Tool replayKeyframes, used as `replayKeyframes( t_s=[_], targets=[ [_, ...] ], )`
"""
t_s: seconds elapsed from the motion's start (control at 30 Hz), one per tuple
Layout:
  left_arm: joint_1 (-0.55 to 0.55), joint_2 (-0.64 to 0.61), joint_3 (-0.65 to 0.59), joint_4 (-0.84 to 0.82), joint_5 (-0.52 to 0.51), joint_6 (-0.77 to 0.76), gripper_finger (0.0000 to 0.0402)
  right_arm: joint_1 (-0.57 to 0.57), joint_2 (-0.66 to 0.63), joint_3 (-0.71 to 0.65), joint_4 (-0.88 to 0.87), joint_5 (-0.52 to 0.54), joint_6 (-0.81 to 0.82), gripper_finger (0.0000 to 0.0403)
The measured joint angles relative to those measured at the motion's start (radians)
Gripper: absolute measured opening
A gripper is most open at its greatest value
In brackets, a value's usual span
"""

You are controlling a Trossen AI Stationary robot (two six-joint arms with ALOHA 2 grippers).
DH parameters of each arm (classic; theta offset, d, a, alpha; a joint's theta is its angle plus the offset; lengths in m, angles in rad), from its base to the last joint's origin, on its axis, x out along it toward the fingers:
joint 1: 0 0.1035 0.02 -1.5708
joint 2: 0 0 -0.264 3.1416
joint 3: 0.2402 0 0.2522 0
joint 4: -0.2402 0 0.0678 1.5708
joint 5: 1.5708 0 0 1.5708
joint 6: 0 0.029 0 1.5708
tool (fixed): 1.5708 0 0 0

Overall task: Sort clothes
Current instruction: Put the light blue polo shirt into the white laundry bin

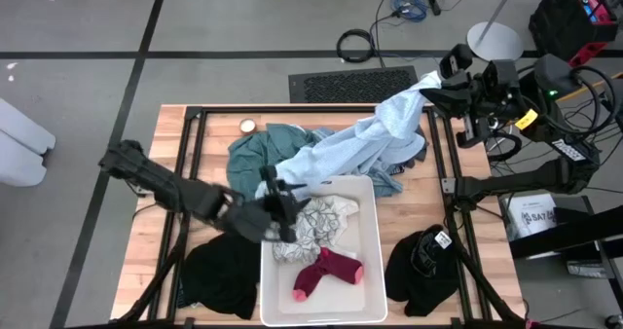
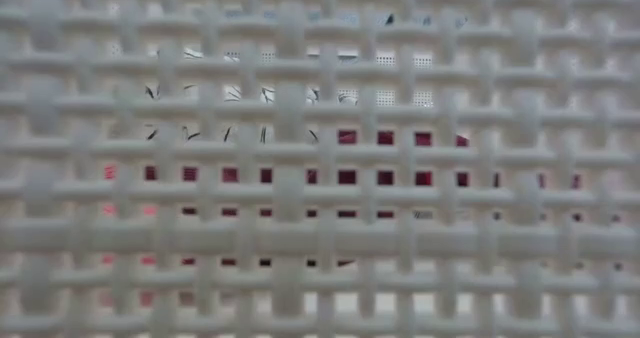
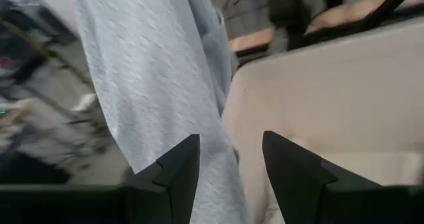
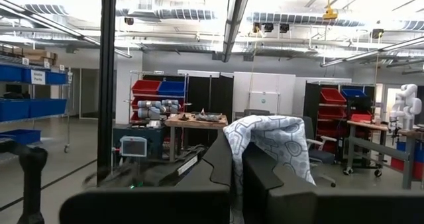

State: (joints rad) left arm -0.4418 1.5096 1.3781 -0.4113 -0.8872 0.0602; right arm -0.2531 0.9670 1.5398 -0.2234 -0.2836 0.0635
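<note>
Currently, the light blue garment is stretched above the table: pinched by right gripper, left gripper spread beside the bin. Risk: snagging teal cloth.

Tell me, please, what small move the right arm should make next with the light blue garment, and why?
Probably lift a little higher. The right pincer is shut on the light blue garment at the table's far right corner, but its other end still drapes over the teal garment and the white bin, beside the left pincer.
</note>
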Motion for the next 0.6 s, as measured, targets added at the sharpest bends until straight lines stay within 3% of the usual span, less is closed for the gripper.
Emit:
replayKeyframes(
  t_s=[0.17,0.33,0.6],
  targets=[
    [-0.018,0.097,0.000,0.051,-0.129,-0.009,0.0175,0.000,0.004,0.000,0.000,0.000,0.000,0.0000],
    [-0.026,0.161,0.000,0.046,-0.409,0.016,0.0175,0.000,0.008,0.000,-0.011,0.000,0.002,0.0000],
    [-0.011,0.175,0.000,0.046,-0.439,0.051,0.0175,0.000,0.009,0.000,-0.043,0.027,0.002,0.0000]
  ],
)
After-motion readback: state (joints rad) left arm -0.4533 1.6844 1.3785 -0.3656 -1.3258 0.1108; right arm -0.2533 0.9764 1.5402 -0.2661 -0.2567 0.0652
